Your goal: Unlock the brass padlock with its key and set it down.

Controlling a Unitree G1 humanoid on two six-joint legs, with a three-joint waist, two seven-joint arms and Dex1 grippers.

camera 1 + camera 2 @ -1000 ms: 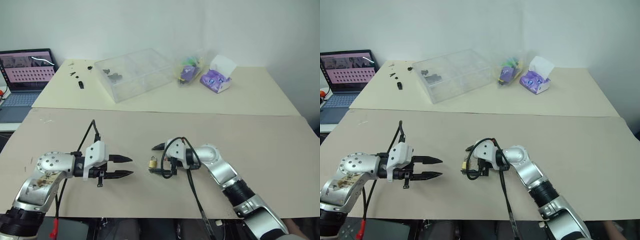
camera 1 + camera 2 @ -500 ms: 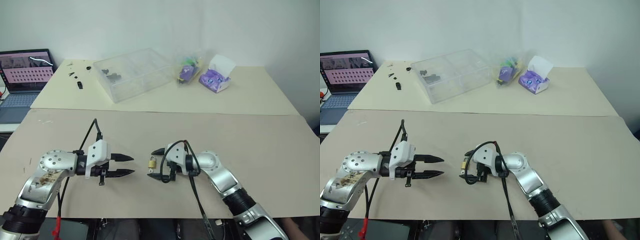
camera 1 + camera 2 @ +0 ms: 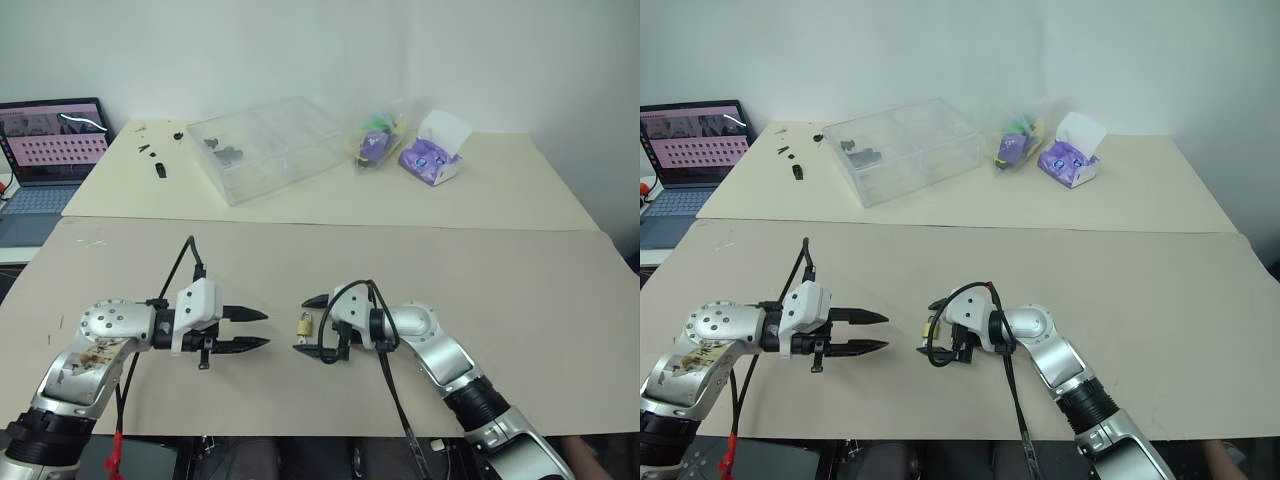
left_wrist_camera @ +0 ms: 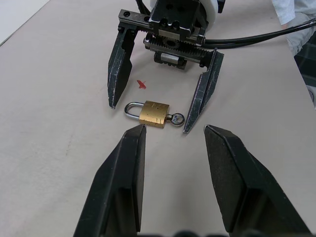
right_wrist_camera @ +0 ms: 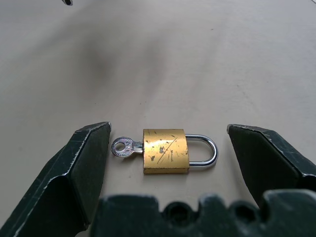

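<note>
The brass padlock (image 5: 165, 150) lies flat on the beige worktop (image 3: 480, 270), its shackle seated in the body and its key (image 5: 123, 147) in the keyhole at the body's bottom end. The right pincer (image 4: 157, 108) stands wide open around it, one finger past the shackle end and one past the key end, neither touching. The left pincer (image 3: 245, 331), at the padlock's 9 o'clock in the head views, points at it with fingers partly apart and nothing between them. A small red mark (image 4: 142, 85) sits on the worktop just beside the shackle.

At 12 o'clock, well apart, a clear plastic box (image 3: 265, 147) holds a few small dark parts. Right of it lie a clear bag of colourful items (image 3: 378, 138) and a purple tissue pack (image 3: 432, 155). At 10 o'clock stands an open laptop (image 3: 50, 150), with small black pieces (image 3: 155, 155) scattered between it and the box.
</note>
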